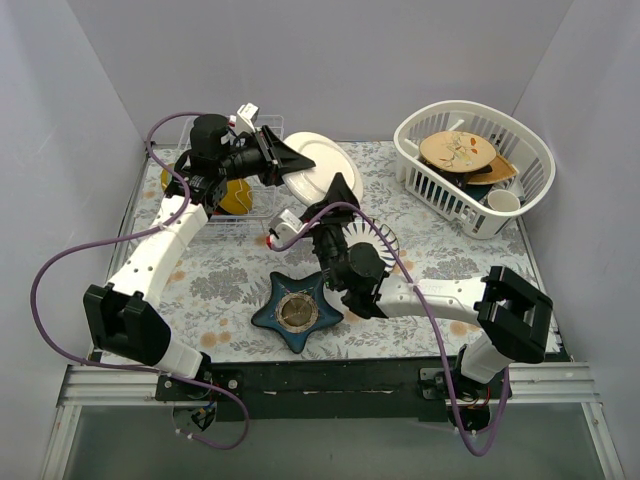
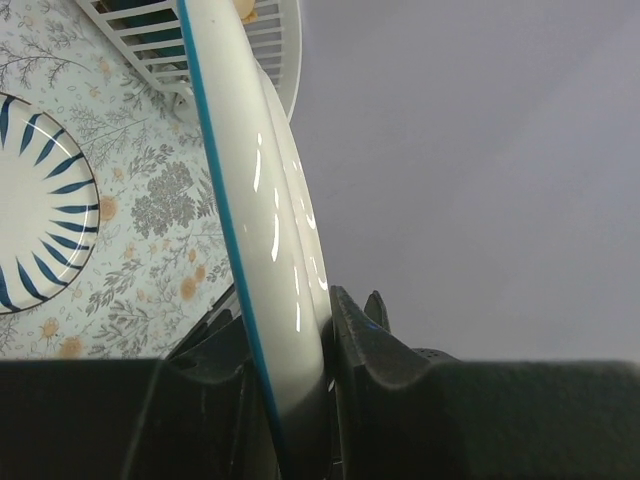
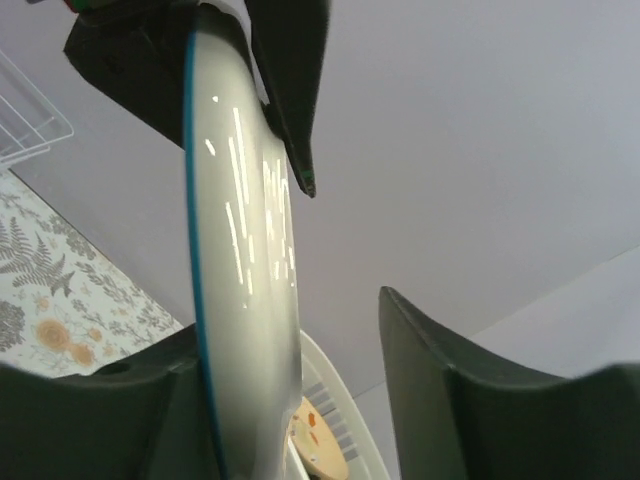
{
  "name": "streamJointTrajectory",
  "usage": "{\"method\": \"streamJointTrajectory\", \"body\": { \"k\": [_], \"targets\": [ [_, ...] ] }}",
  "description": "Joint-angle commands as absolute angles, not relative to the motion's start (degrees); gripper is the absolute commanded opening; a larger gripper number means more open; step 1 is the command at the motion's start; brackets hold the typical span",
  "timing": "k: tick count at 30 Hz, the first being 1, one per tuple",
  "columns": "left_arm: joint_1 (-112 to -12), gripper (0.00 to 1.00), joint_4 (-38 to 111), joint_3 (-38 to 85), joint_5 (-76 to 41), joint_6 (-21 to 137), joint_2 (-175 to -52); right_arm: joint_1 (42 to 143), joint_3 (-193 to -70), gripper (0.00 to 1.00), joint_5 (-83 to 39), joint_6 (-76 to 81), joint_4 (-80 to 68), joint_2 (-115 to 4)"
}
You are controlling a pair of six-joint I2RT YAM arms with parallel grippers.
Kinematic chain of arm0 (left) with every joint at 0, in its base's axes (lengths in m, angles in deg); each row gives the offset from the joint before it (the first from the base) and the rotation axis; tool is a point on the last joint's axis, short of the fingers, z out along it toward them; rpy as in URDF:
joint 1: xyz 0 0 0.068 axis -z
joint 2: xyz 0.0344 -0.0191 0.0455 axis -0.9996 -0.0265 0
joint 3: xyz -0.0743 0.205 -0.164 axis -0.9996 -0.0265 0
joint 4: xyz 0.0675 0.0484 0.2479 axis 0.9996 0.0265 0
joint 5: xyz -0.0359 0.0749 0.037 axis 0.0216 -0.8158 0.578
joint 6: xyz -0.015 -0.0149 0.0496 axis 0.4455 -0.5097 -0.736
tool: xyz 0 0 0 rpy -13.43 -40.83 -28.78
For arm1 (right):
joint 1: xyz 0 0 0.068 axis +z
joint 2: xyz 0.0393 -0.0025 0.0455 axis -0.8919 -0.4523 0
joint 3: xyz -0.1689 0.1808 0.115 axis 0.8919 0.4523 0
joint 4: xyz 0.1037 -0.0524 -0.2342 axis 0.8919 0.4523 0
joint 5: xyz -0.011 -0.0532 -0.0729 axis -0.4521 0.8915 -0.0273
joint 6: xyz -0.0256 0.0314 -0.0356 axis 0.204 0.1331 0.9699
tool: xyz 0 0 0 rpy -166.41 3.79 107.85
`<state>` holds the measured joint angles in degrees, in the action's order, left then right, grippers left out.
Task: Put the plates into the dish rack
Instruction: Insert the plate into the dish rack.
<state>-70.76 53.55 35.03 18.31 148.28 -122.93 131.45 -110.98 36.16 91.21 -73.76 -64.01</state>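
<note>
Now: left claw (image 1: 298, 163) clamped on rim of off-white plate (image 1: 320, 165), which is blue-edged and held on edge in air above counter (image 1: 230, 285), just right of dish rack (image 1: 262, 128). Right claw (image 1: 343, 195) at plate's near rim, jaws apart: one finger at plate face, other standing clear. Yellow plate (image 1: 236, 196) in rack. Blue star dish (image 1: 297, 312) on counter, near arm bases.

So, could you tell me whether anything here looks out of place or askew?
The off-white plate stands on edge in mid-air, clamped at its rim by the left gripper, while the right gripper sits open around its opposite edge. In the white basket, the tan plate lies tilted. Nothing looks spilled or broken.
</note>
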Motion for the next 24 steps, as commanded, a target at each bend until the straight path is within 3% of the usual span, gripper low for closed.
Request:
{"method": "streamJointTrajectory", "body": {
  "k": [1, 6, 14, 24],
  "targets": [
    [-70.81, 0.00, 47.67, 35.19, 17.74, 145.38, -120.31, 131.84, -112.49, 0.68, 38.10, 87.70, -81.18, -60.67],
    [-70.81, 0.00, 45.47, 34.32, 17.31, 146.61, -120.49, 132.54, -112.84, 0.79, 38.98, 81.91, -75.92, -58.83],
    [-70.90, 0.00, 39.76, 37.12, 16.08, 147.93, -123.91, 138.16, -115.04, 0.89, 38.98, 59.34, -53.25, -55.49],
    [-80.38, 0.00, 41.06, 41.26, 17.65, 137.48, -128.57, 143.44, -119.44, 0.91, 37.66, 33.92, -27.05, -45.49]
  ]
}}
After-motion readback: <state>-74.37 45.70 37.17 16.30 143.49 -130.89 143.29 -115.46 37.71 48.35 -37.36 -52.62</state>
